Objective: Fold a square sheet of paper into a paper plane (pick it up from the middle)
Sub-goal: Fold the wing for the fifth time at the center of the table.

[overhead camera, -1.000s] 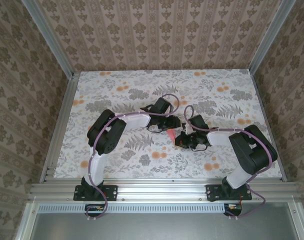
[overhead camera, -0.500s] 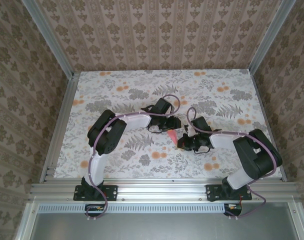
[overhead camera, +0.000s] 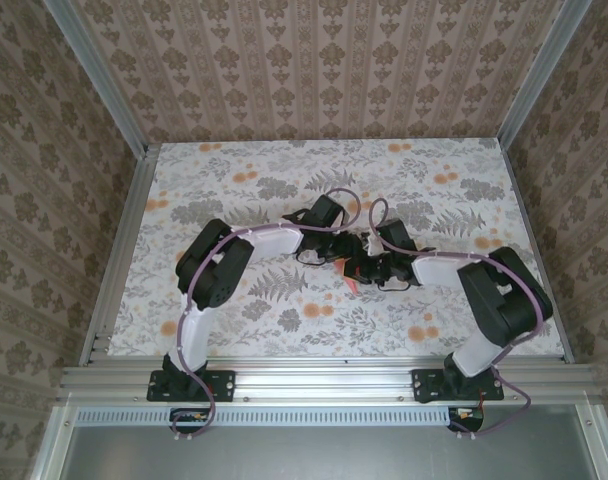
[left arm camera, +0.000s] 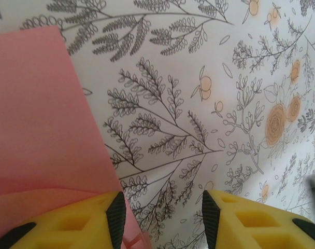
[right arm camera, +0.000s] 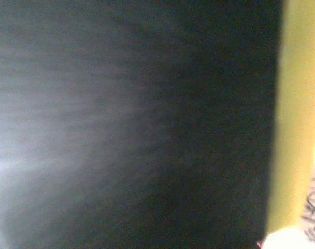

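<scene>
Floral table [overhead camera: 224,190] has open surface around both grippers, which meet near its centre. Left gripper [left arm camera: 162,210] stands part open, bare tabletop between its fingers, one finger overlapping the pink paper [left arm camera: 43,119] at its straight edge. Right gripper [overhead camera: 372,270] is closed; whether it grips anything cannot be told.

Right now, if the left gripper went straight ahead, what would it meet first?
Probably the printed table cover, bare between the left gripper's open fingers; the pink paper lies off to one side.

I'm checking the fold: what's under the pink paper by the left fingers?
The floral tablecloth runs under the pink paper; anything else beneath it is covered.
</scene>
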### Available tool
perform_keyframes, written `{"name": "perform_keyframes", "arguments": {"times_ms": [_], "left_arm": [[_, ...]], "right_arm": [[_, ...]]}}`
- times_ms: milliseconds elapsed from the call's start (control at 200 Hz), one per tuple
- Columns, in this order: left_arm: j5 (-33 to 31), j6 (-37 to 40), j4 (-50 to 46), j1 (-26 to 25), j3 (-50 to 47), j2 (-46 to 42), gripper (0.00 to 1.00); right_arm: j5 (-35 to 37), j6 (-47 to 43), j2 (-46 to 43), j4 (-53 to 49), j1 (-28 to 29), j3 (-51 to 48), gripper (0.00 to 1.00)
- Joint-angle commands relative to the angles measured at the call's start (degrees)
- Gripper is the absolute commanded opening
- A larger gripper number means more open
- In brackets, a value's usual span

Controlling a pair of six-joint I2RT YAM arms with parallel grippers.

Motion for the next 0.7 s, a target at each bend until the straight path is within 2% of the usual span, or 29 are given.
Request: {"name": "perform_keyframes", "arguments": {"times_ms": [0,80,205,290,430,695], "left_arm": [[-0.6,0.8,-3.3,-0.5,0.6,2.4,0.47],[-0.7,0.9,-3.5,-0.5,0.6,2.1,0.47],[-0.6,1.3,-3.5,-0.3,0.7,0.8,0.48],[0.2,1.9,-2.8,0.1,0.9,-1.4,0.50],[0.1,2.7,-1.2,1.4,-0.5,-7.1,0.60],[-0.2,2.3,2.4,1.7,-7.5,-14.8,0.61]], "right_arm": [[1.5,0.5,3.2,0.6,-0.5,1.7,0.04],[5.9,-2.4,3.1,-4.1,-0.5,1.2,0.03],[5.4,-5.0,4.8,-7.7,-0.7,0.1,0.00],[4.9,-4.8,5.2,-6.5,-0.8,-2.1,0.00],[3.2,-4.1,5.5,-4.3,-1.3,-3.9,0.00],[1.7,-4.2,6.1,-4.6,-1.4,-2.6,0.00]]}}
